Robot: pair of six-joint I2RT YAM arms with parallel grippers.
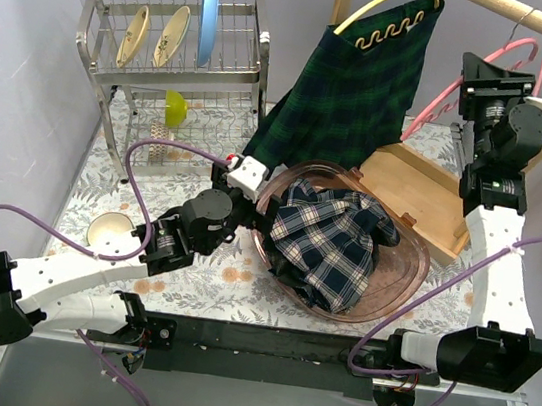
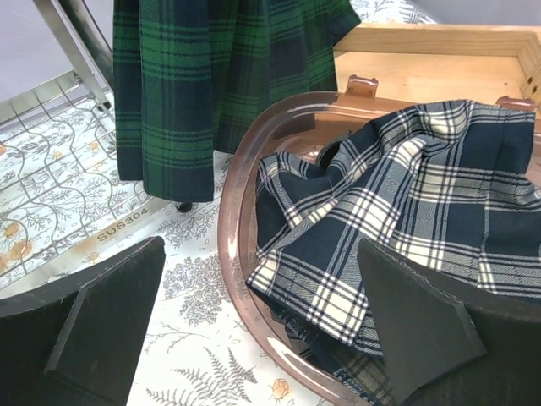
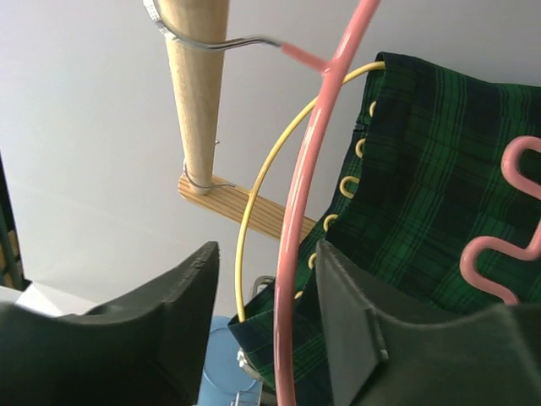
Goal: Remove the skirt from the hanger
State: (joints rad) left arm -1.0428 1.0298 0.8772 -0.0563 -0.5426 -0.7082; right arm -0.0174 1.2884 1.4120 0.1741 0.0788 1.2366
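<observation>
while the dark green tartan skirt (image 1: pixel 351 103) hangs on its yellow wire hanger (image 3: pixel 251 203) from the wooden rail (image 1: pixel 539 24), the work on the other skirt looks to be at its end. the right gripper (image 3: pixel 266 249) sits up there, jaws parted around an empty pink hanger (image 3: pixel 308 169), grasping nothing, and the left gripper (image 2: pixel 260 247) gapes empty by the rim of the tinted plastic basin (image 2: pixel 230 228). next, i judge, the right claw must back away from the pink hanger.

dark green plaid skirt (image 1: pixel 351 98) draped on yellow hanger (image 1: pixel 380 4)

Skirt (image 1: pixel 351 98) on yellow hanger (image 1: pixel 378 5)
</observation>
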